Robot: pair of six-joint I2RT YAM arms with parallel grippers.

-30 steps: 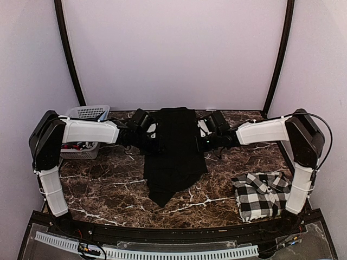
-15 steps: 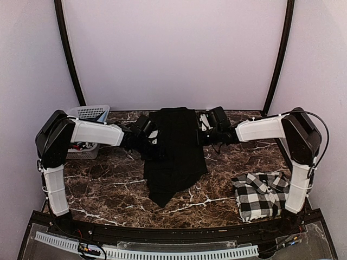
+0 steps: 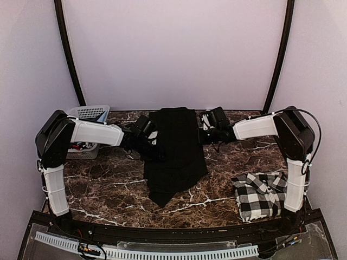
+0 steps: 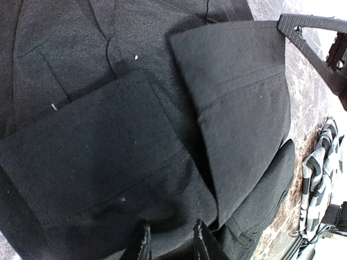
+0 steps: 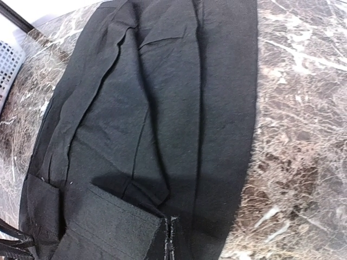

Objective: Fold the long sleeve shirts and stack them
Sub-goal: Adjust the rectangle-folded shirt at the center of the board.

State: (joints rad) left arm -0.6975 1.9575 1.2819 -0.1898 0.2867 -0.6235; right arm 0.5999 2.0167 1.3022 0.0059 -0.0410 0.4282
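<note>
The black shirt (image 3: 174, 151) lies lengthwise in the middle of the marble table, its sides folded in, with a pointed end toward me. The checked shirt (image 3: 262, 195) lies folded at the near right. My left gripper (image 3: 153, 142) is at the black shirt's left edge; in the left wrist view it (image 4: 172, 244) is open, its fingertips just above a folded-in sleeve cuff (image 4: 108, 162). My right gripper (image 3: 201, 131) is at the shirt's right edge. In the right wrist view it (image 5: 169, 241) is shut on the corner of the other sleeve flap (image 5: 103, 222), held slightly off the shirt body (image 5: 179, 97).
A white lattice basket (image 3: 87, 116) stands at the back left, behind my left arm. Bare marble (image 3: 103, 184) lies either side of the black shirt. The checked shirt also shows in the left wrist view (image 4: 320, 179). Walls enclose the back and sides.
My left gripper has come down toward the shirt. My right gripper has moved back along the shirt's right edge. The shirts lie as before.
</note>
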